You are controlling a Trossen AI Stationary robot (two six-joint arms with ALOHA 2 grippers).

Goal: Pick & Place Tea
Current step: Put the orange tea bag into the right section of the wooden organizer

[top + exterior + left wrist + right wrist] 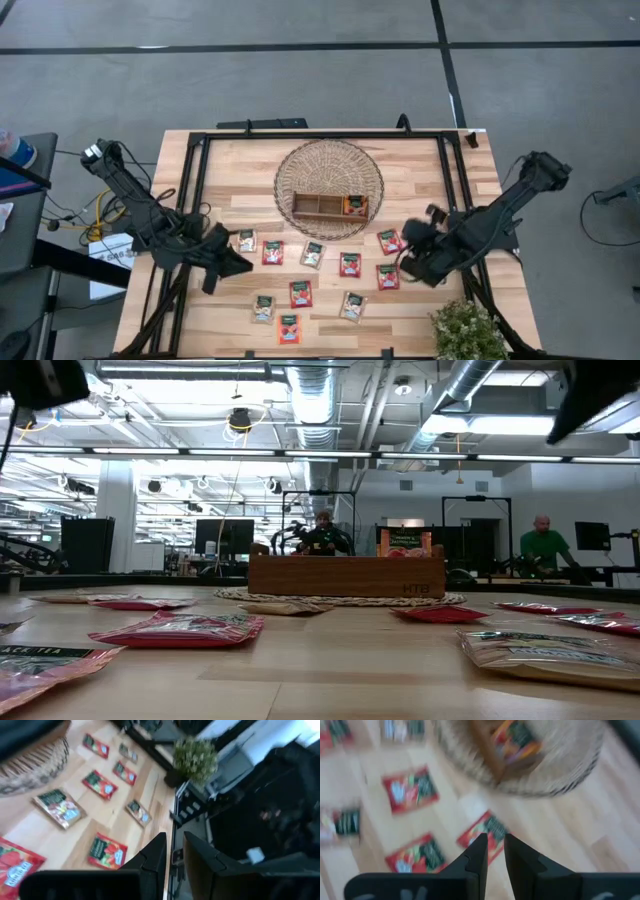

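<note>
Glossy foil-like tea sachets (pixel 349 264) lie on a pale, smooth wooden table (pixel 420 160).
</note>
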